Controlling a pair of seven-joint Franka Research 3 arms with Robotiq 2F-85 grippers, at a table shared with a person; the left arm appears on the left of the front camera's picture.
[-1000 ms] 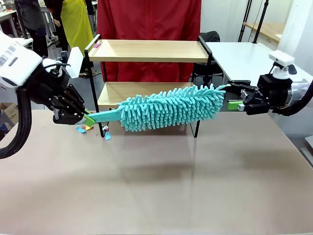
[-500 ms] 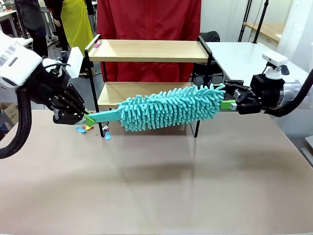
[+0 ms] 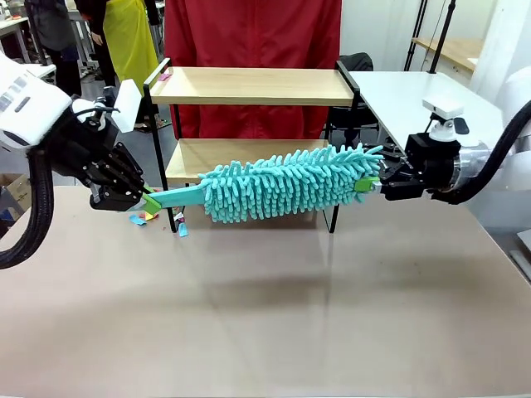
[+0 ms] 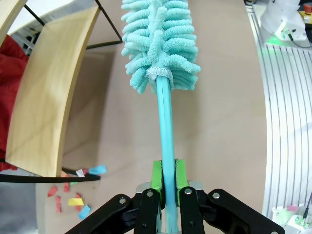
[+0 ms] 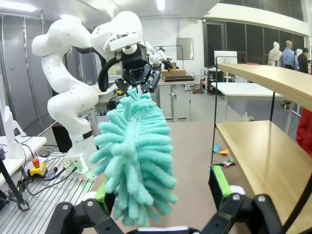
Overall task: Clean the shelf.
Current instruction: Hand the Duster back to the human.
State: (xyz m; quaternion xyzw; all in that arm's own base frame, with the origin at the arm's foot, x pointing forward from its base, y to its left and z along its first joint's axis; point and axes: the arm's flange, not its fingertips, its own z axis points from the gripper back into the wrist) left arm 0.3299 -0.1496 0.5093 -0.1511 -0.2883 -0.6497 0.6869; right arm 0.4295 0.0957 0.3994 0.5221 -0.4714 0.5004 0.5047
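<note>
Duster (image 3: pixel 286 182) just beside shelf (image 3: pixel 249 85) front edge

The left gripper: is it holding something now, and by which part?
Yes. The left gripper is shut on the teal duster, gripping the bare end of its handle.

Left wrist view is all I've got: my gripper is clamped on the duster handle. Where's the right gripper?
Observer: The right gripper is open at the duster's fluffy tip, one finger on each side of it.
Operator: Is it touching the fluff?
Observer: I cannot tell; in its own wrist view the strands reach down between the green pads.
Operator: Anything on the shelf's top board?
Observer: The shelf has one small pink scrap at its top board's left end.
</note>
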